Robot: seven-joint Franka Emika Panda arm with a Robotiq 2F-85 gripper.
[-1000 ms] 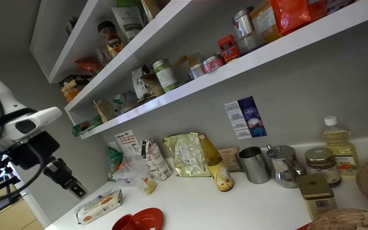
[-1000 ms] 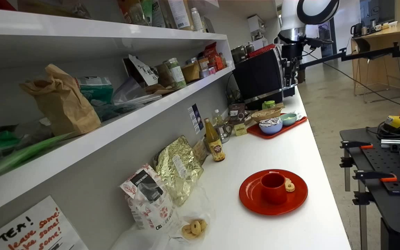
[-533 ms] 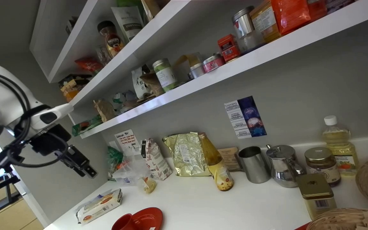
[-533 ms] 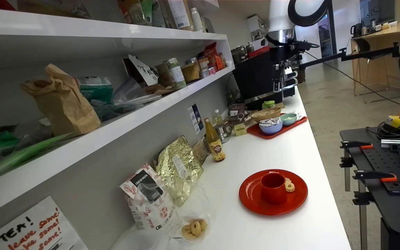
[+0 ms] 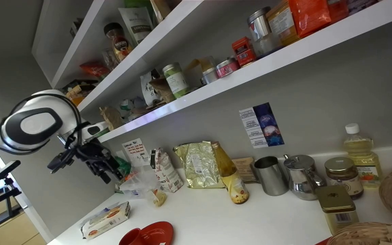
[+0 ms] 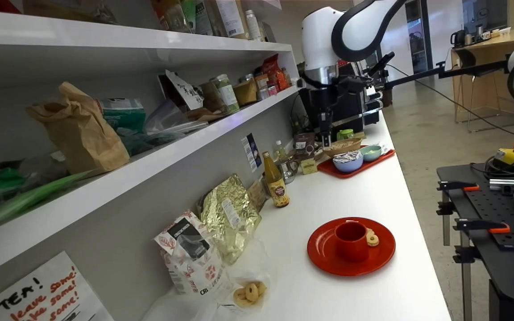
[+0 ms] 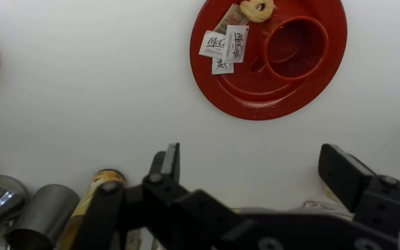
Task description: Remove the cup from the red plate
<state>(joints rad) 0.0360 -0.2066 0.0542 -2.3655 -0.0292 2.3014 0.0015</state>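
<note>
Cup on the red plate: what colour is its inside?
Dark red; the wrist view looks down into the cup and shows it best.

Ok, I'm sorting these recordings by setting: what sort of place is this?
Probably a shared kitchenette, perhaps in an office or lab. A handwritten note says "TEA!" and "leave some!", a Nescafé jar stands on a high shelf, and a metal pitcher stands on the white counter.
</note>
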